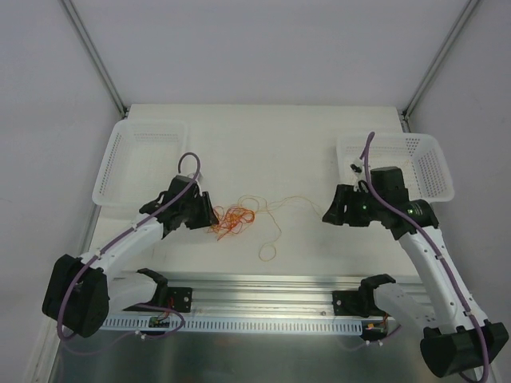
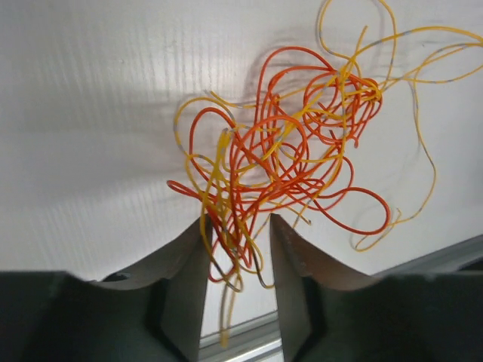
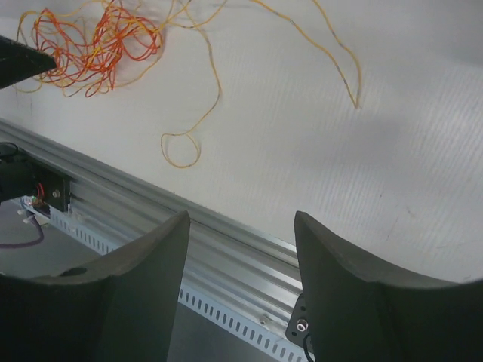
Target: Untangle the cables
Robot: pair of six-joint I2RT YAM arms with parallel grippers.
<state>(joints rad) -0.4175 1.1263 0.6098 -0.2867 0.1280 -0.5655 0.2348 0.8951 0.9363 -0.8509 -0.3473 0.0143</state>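
The cables (image 1: 233, 217) form a small tangle of red-orange and yellow-orange loops on the white table, left of centre. In the left wrist view the tangle (image 2: 294, 143) fills the middle. My left gripper (image 1: 209, 214) sits at the tangle's left edge. Its jaws (image 2: 238, 222) stand open, with several strands hanging in the gap between them. A long yellow-orange strand (image 1: 295, 201) trails right from the tangle, and another ends in a small loop (image 1: 267, 251) near the front. My right gripper (image 1: 331, 214) is open and empty, right of the strands. In its own view it (image 3: 241, 217) hovers over the table's front edge, with the tangle (image 3: 90, 45) at upper left.
A white mesh basket (image 1: 120, 167) stands at the back left and another (image 1: 431, 171) at the back right. An aluminium rail (image 1: 263, 291) runs along the table's near edge, with the arm bases on it. Purple arm cables run along both arms.
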